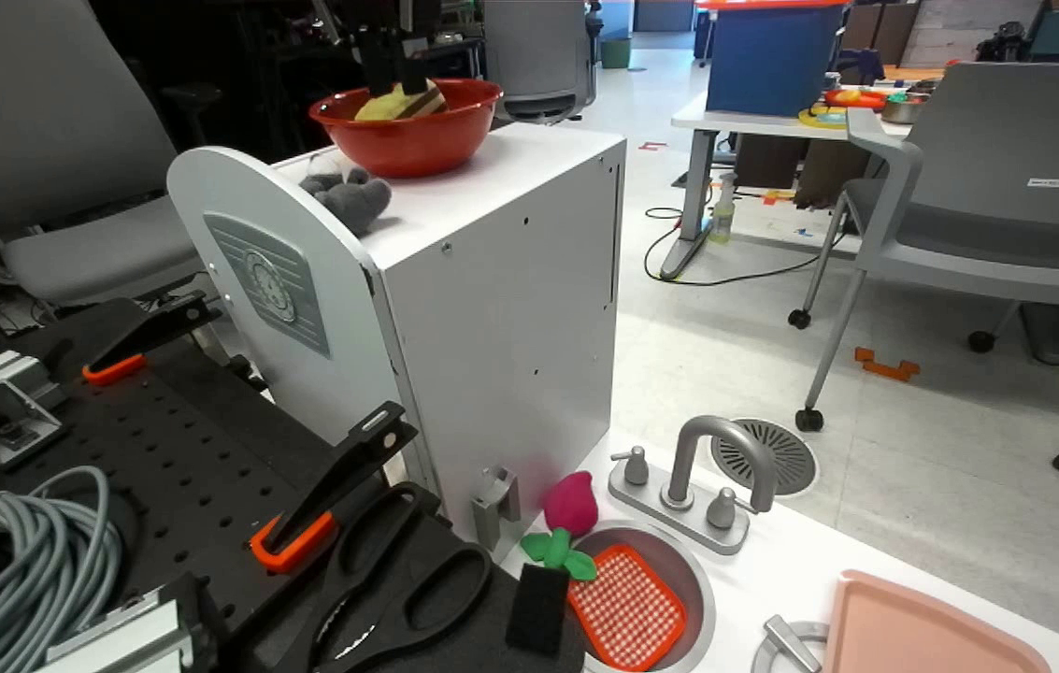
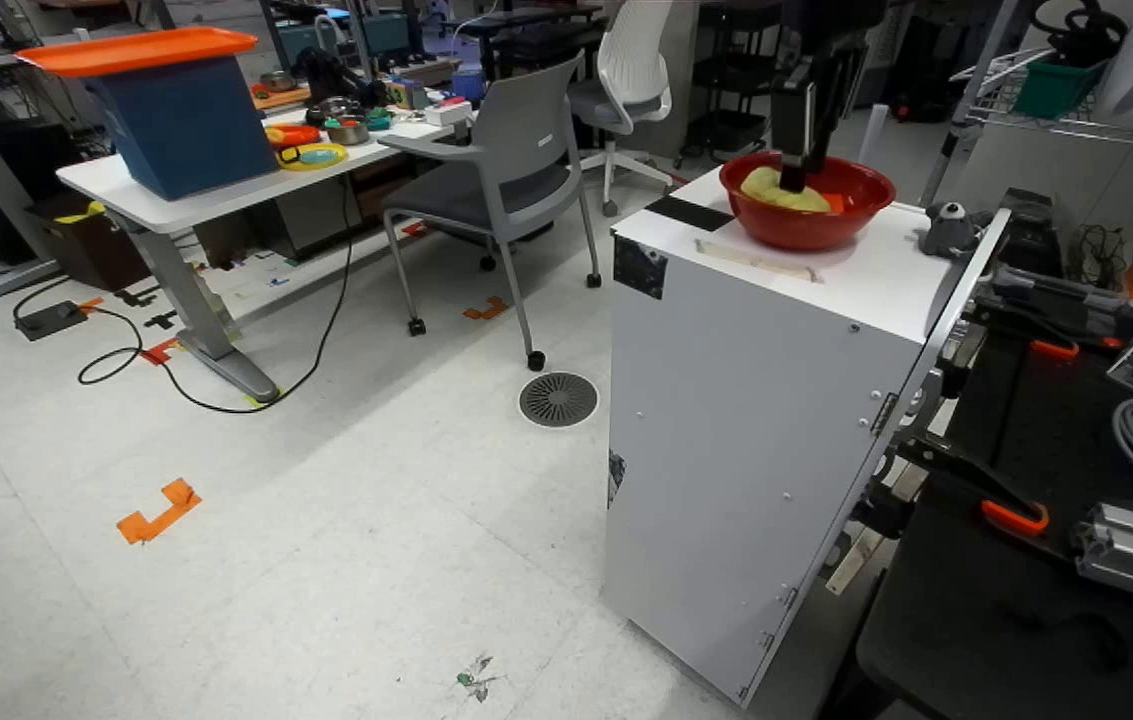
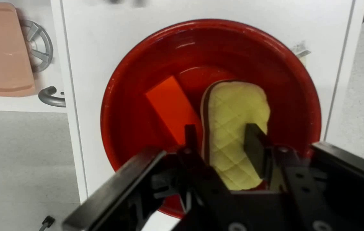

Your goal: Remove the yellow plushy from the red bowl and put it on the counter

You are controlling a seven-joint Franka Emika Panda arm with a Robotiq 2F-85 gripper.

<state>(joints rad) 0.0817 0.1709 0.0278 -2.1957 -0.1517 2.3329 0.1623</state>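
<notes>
Closest in an exterior view was a black board point(image 1: 183, 439), round holes all over, grey cable point(image 1: 43, 565) coiled on it in smooth loops. Next came the white worktop point(image 1: 791, 579), flat and smooth. Its round metal basin point(image 1: 695, 584) held a red-orange mesh piece point(image 1: 627, 608), white-checked, rounded rectangle. Soft magenta toy point(image 1: 572, 505), teardrop shape with green leaves point(image 1: 555, 550), sat at the basin's rim. Curved grey faucet point(image 1: 725, 439) stood just beside the basin; salmon-pink tray point(image 1: 931, 626), shallow, round-cornered, lay farther along.

Beyond the basin rose a white cabinet point(image 1: 510, 280), boxy, flat panels, arched front plate with a ribbed grey emblem point(image 1: 269, 285). Fuzzy grey toy point(image 1: 356, 198) sat on its top, near the arch. Just past it stood the red bowl point(image 3: 117, 99), glossy, round, sloping sides. It held a flat orange-red block point(image 3: 170, 109), sharp-cornered, and, just beside that, the yellow plushy point(image 3: 233, 102), puffy, quilted in diamonds, brown strip down one edge. Claw point(image 3: 222, 128) was down in the bowl at the plushy, jaws partway apart: in the wrist view one overlapped the quilted face, one was right by the brown edge. Couldn't tell if it had a grip.

Well behind, in both exterior views, sat a blue bin point(image 2: 191, 130), boxy, tapered, under a flat orange lid point(image 2: 141, 50).
</notes>
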